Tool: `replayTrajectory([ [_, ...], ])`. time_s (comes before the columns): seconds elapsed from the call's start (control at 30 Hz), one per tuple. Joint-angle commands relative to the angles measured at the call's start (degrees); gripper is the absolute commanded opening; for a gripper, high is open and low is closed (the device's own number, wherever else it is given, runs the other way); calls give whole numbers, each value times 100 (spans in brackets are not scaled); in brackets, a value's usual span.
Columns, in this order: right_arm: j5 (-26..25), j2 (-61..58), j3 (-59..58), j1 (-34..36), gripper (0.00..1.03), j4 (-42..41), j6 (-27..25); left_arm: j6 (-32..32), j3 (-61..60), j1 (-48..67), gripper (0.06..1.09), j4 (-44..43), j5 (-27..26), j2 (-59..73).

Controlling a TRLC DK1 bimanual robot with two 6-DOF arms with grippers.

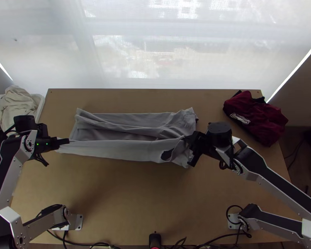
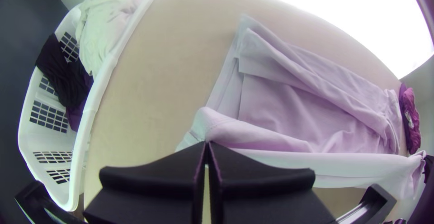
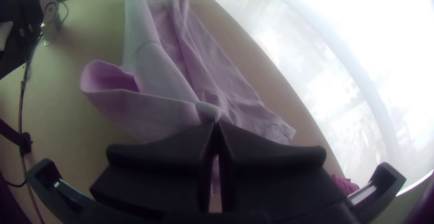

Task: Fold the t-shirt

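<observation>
T-shirt [image 1: 114,149] lay partly folded on the counter [image 1: 126,195], its near edge pinched at opposite ends by the left end effector [image 2: 207,143] and right end effector [image 3: 216,123]. Uneven pull between the 2 risked skewing the fold or slipping a corner free.

The top view's edge crops the laundry basket [image 1: 42,102] just past nine o'clock. Towards four o'clock, the right gripper [image 1: 189,144] hides the bit of t-shirt [image 1: 114,150] it pinches.
</observation>
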State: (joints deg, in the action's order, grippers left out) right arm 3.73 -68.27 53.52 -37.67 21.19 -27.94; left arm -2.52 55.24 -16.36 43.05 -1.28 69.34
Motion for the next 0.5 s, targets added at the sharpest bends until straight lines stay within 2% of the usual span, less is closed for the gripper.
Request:
replayTrajectory([
  [0.0,58,-468,511,585,3,-71,-150,33,540,203,9,-244,14,475],
  [0.47,58,-1716,1363,1034,3,-212,-458,-73,2307,493,9,-605,14,2400],
])
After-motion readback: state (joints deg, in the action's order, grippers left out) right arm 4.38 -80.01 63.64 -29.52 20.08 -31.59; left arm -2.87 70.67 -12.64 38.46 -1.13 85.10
